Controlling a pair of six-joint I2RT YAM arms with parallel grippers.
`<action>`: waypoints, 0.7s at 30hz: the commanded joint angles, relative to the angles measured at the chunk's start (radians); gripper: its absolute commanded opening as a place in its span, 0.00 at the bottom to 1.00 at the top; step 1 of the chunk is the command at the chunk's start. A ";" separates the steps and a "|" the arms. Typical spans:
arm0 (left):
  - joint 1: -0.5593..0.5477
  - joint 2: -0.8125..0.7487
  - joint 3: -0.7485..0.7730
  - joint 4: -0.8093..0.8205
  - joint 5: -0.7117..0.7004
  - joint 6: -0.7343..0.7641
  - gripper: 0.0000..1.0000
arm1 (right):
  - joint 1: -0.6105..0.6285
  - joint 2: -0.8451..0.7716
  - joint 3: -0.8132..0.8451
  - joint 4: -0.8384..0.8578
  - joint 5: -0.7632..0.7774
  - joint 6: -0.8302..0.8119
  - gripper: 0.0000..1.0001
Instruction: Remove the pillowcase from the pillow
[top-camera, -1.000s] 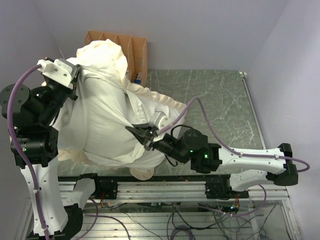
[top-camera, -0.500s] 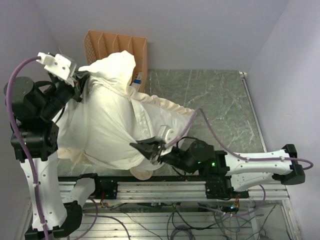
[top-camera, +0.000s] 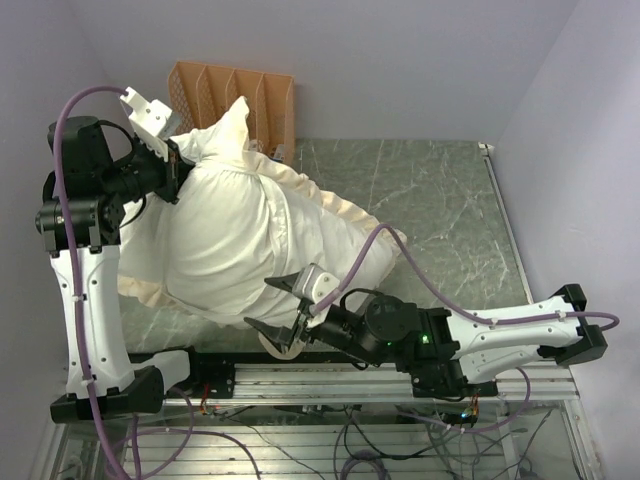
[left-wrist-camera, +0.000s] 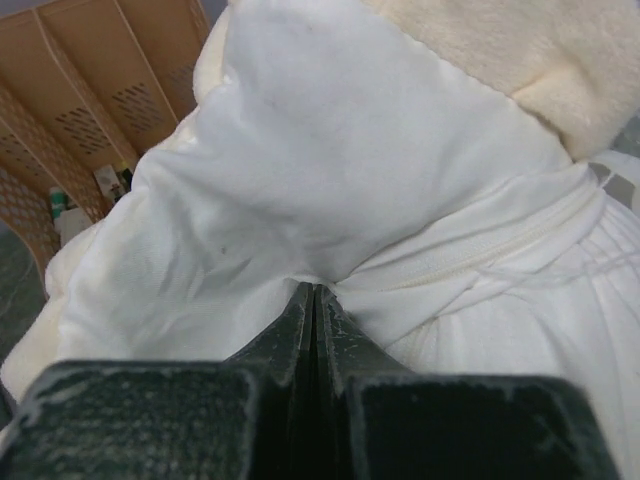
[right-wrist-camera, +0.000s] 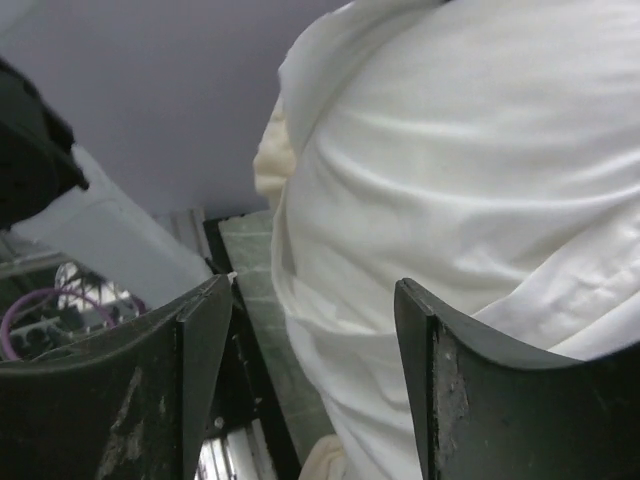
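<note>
The pillow (top-camera: 225, 235), a plump white cushion, fills the table's left half, with one pointed corner (top-camera: 240, 105) sticking up at the back. The pillowcase (top-camera: 345, 215) shows as cream frill along the pillow's right side and at its near left edge. My left gripper (top-camera: 170, 162) is shut on a pinch of the pillow's white cloth (left-wrist-camera: 300, 200) just below that corner. In the left wrist view, cream plush of the pillowcase (left-wrist-camera: 520, 50) lies at the top right. My right gripper (top-camera: 268, 305) stands open at the pillow's near edge. White cloth (right-wrist-camera: 450, 160) lies beyond its fingers (right-wrist-camera: 205, 340), and nothing is pinched.
An orange-brown divided rack (top-camera: 235, 95) stands at the back, right behind the pillow's raised corner. The green marbled table (top-camera: 440, 200) extends to the right. A metal rail (top-camera: 330, 378) runs along the near edge under the right gripper. Walls close in at the back and both sides.
My right gripper has opened and let go of the white cloth, dropping back toward the near edge. The left arm has lowered its pinched cloth.
</note>
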 joint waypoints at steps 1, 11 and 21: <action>-0.005 -0.022 -0.002 -0.129 0.157 0.012 0.07 | -0.005 0.016 0.105 -0.005 0.110 0.015 0.70; -0.006 -0.014 0.030 -0.198 0.272 0.008 0.07 | -0.172 0.157 0.402 -0.191 0.010 0.056 0.83; -0.006 -0.032 0.043 -0.172 0.297 -0.025 0.07 | -0.330 0.310 0.603 -0.383 -0.220 0.160 0.88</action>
